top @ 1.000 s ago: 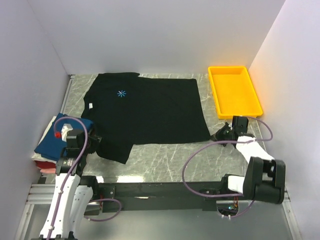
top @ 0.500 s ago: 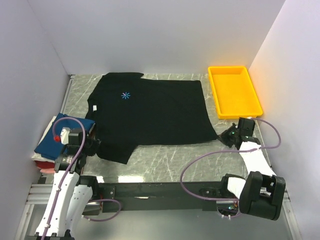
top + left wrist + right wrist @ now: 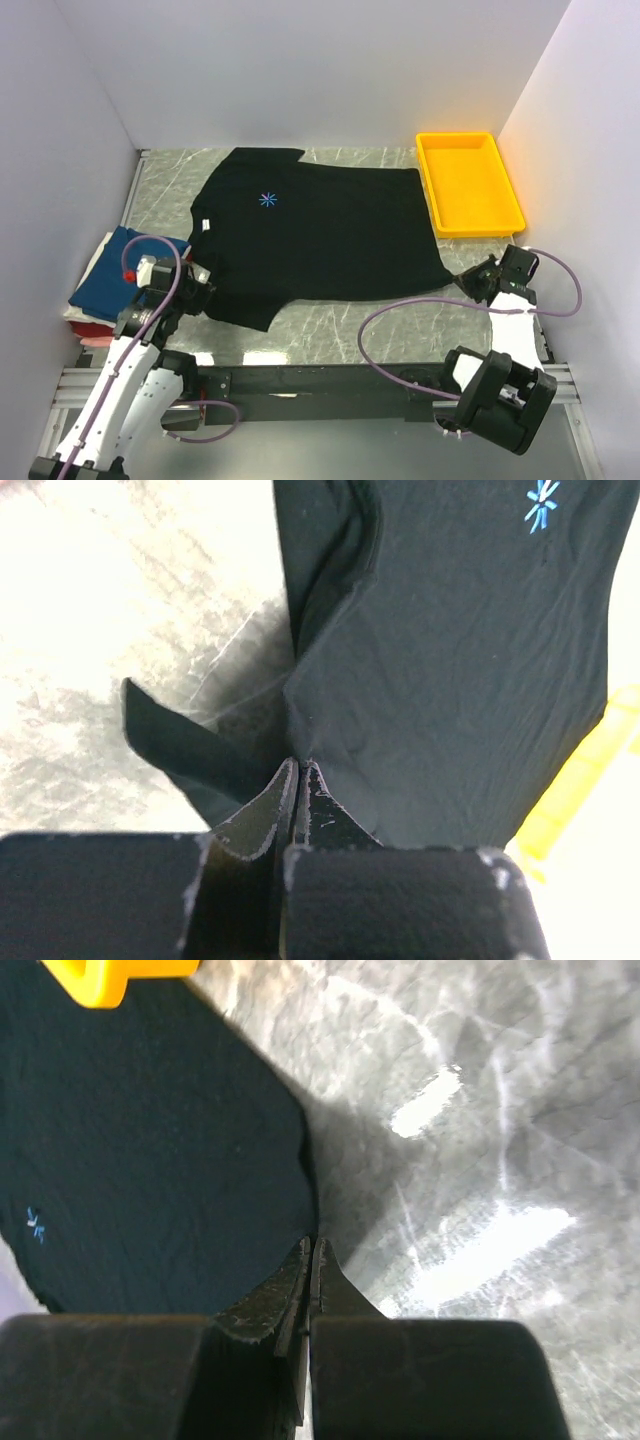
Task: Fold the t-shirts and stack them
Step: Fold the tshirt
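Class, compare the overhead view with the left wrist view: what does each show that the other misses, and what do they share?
Overhead only: the folded shirt pile at the left, the right arm, the whole yellow tray. Left wrist only: the left fingers close up, shut on a crumpled fold of cloth. Both: the black t-shirt with its blue star print.

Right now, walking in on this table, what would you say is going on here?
Two robot arms are handling a plain black short-sleeved cloth t-shirt, spread flat on the grey marble table. The left gripper is shut on its near left edge by the sleeve, the right gripper on its near right corner. No fold is made yet. A folded navy-blue t-shirt lies on top of others at the left; a yellow plastic rectangular tray sits far right.
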Controlling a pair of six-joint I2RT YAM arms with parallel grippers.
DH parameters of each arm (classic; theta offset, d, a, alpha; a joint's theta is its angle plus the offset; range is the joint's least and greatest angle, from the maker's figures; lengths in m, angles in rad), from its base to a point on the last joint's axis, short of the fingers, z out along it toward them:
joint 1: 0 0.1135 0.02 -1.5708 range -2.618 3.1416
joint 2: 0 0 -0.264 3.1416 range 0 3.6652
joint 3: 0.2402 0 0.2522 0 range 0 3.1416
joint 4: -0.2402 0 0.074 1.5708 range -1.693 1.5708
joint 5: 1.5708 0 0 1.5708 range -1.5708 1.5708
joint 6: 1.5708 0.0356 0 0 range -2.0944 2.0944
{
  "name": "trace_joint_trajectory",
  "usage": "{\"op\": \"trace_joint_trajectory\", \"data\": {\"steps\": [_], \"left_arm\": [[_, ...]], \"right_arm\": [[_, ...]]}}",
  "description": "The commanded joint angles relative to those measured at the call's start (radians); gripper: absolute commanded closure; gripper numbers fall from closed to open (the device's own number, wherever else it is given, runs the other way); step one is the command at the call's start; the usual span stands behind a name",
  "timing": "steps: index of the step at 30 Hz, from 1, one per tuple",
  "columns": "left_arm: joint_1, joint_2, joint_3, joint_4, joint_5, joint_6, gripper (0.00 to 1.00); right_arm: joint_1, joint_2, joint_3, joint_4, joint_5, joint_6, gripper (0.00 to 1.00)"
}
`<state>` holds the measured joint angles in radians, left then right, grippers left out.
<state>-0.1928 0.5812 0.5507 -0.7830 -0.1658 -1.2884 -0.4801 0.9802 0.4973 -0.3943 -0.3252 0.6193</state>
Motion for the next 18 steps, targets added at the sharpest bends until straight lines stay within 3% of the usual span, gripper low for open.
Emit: {"op": "trace_joint_trajectory", "data": {"steps": [1,7,18], "left_arm": [[-0.026,0.025,0.009,0.016,-0.055,-0.037,1.00],[-0.025,0.190,0.103,0.077,-0.081,0.004,1.00],[-0.025,0.540,0.279,0.205,-0.107,0.066,0.99]], "right_arm": [[0.017,0.017,0.006,0.084,-0.057,-0.016,1.00],[0.205,0.129,0.131,0.092,0.087,0.014,1.00],[0.245,0.454,0.334,0.152,0.100,0.040,1.00]]}}
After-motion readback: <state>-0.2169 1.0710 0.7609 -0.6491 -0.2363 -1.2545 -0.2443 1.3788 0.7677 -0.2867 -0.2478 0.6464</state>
